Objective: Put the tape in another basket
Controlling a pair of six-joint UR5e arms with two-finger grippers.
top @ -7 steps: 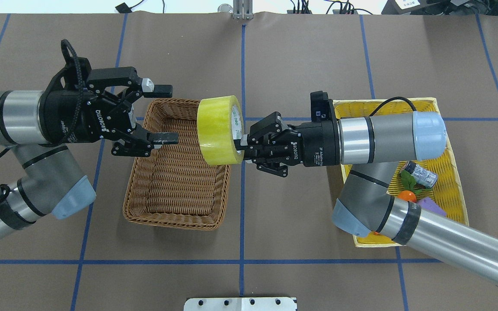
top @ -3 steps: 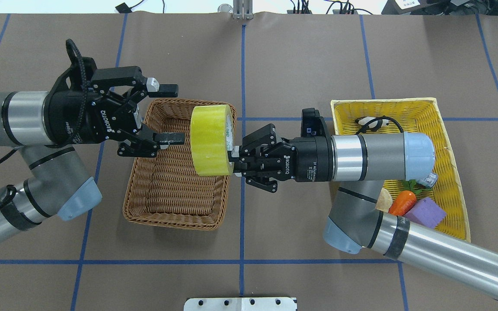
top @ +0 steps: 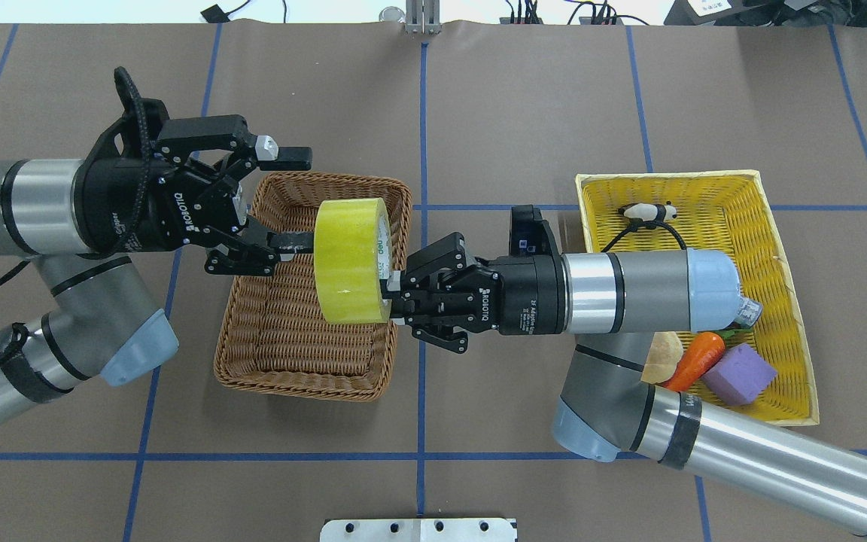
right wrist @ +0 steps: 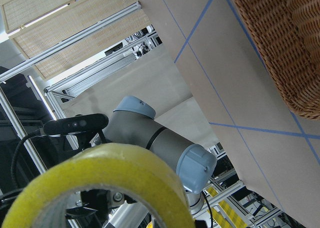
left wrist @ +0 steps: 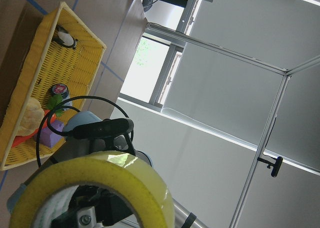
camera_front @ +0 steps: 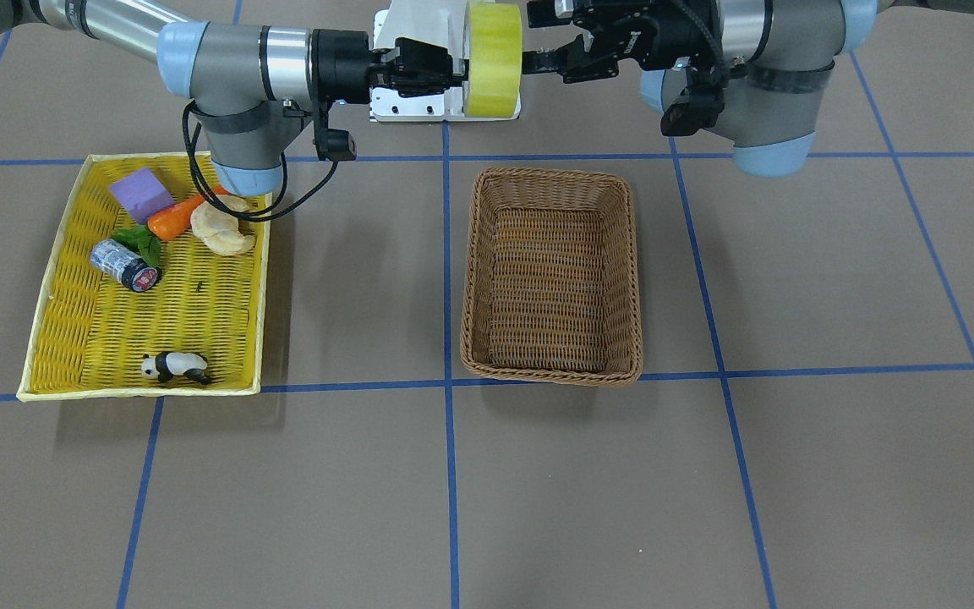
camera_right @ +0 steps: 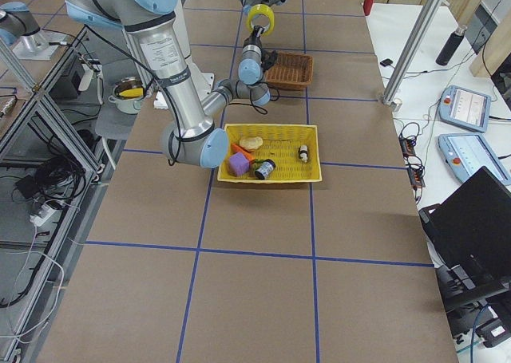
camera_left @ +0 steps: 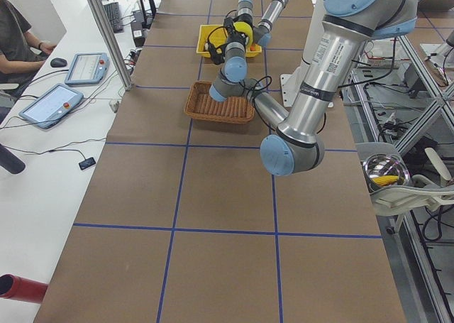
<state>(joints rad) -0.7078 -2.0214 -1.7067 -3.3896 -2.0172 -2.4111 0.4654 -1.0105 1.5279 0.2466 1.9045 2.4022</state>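
The tape (top: 347,263) is a yellow-green roll held on edge in the air above the brown wicker basket (top: 298,376). My right gripper (top: 392,290) is shut on the roll's wall at its core side. My left gripper (top: 299,199) is open, facing the tape, with its lower finger (top: 290,241) at the roll's left face; I cannot tell if it touches. In the front view the tape (camera_front: 493,59) hangs between the right gripper (camera_front: 456,72) and the left gripper (camera_front: 538,34), behind the empty basket (camera_front: 550,175). The tape also fills the bottom of the left wrist view (left wrist: 100,180) and of the right wrist view (right wrist: 100,173).
The shallow yellow tray (top: 780,226) stands at the right and holds a toy panda (top: 648,213), a carrot (top: 693,361), a purple block (top: 740,374) and a small can (camera_front: 123,265). My right arm's elbow hangs over the tray's near corner. A white metal plate (top: 418,527) sits at the near edge.
My right gripper has carried the tape leftward and a little nearer, over the basket and up to the left gripper's fingertips. The left gripper edged right, then held still, open.
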